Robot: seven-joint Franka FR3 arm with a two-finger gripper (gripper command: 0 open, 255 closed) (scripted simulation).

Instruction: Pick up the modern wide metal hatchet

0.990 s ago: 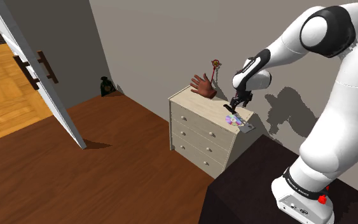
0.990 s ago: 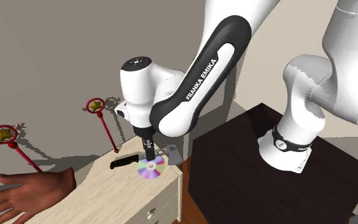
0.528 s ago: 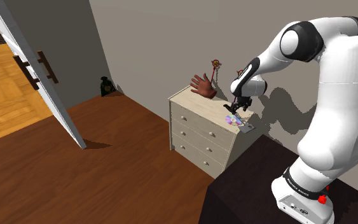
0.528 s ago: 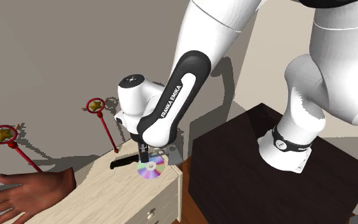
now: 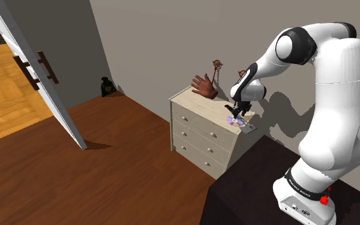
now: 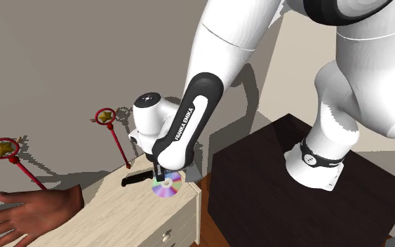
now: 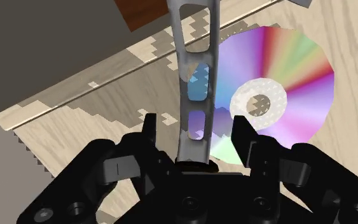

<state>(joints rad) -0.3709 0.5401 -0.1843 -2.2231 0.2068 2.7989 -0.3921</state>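
Tool: black two-finger gripper (image 7: 194,127), fingers wide, touching nothing.
Between fingers: grey slotted metal hatchet (image 7: 194,103), overlapping iridescent round disc (image 7: 292,83).

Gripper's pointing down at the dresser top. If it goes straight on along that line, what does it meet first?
Most likely the hatchet: its grey slotted handle lies untouched between the open fingers of the gripper. Under it lie the rainbow disc and the dresser top. The gap to the handle is unclear.

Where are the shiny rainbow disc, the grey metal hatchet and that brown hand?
Shiny rainbow disc (image 7: 292,70), wrist view: coloured face.
Grey metal hatchet (image 7: 194,105), wrist view: slotted handle.
Brown hand (image 5: 204,86), shoulder view: palm.
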